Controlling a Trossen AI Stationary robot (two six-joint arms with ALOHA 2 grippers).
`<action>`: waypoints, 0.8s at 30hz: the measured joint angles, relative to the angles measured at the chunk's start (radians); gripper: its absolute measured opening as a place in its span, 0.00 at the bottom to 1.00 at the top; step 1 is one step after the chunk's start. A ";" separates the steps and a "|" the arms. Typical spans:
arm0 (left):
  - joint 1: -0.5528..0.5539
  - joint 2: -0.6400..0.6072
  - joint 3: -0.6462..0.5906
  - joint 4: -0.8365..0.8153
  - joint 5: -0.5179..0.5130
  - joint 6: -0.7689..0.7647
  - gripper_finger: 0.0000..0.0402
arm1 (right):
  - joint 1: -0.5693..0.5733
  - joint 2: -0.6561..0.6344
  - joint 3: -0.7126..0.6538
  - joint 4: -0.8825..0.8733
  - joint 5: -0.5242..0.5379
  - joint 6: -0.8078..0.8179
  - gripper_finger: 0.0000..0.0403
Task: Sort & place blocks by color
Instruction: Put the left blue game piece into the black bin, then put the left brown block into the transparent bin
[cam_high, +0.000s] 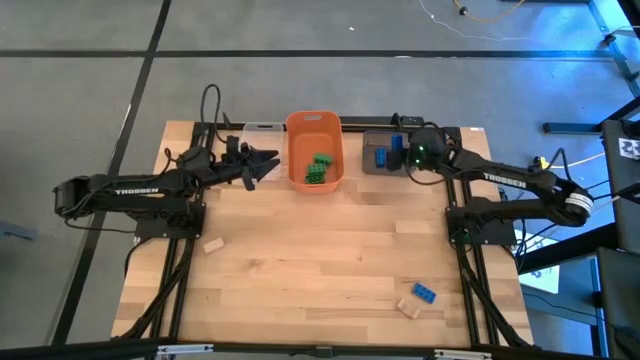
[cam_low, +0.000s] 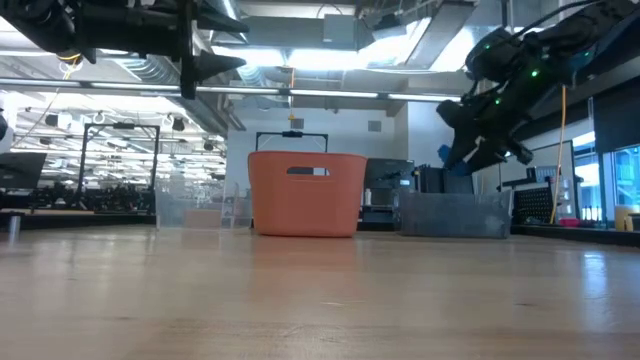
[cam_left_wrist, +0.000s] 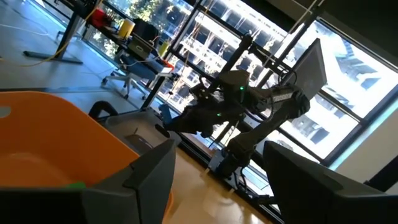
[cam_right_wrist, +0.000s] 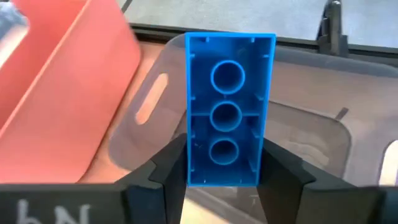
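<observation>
Two grippers: you have both raised at the far side of the table.
Right gripper (cam_right_wrist: 224, 180): your fingers clamp a blue block (cam_right_wrist: 229, 109), hollow underside facing the wrist camera.
Below it: the grey-brown bin (cam_high: 378, 158), with a blue block (cam_high: 381, 157) already inside.
Left gripper (cam_high: 262, 163): jaws parted, holding nothing, between the clear bin (cam_high: 262, 130) and the orange bin (cam_high: 314, 121).
Orange bin: green blocks (cam_high: 319, 169) inside.
Nearer to you than your grippers: loose on the table, one tan block (cam_high: 212, 244), plus a blue block (cam_high: 424, 293) just beside a tan block (cam_high: 408, 307).
</observation>
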 joint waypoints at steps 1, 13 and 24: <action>0.000 0.000 0.000 0.000 0.000 0.000 0.58 | -0.006 0.009 0.000 0.014 -0.001 0.000 0.39; 0.000 0.000 0.001 0.000 0.006 -0.021 0.58 | -0.010 0.017 0.000 0.042 -0.074 -0.003 0.43; 0.000 0.000 0.001 0.000 0.028 -0.021 0.58 | -0.022 -0.024 0.023 0.052 -0.084 0.006 0.51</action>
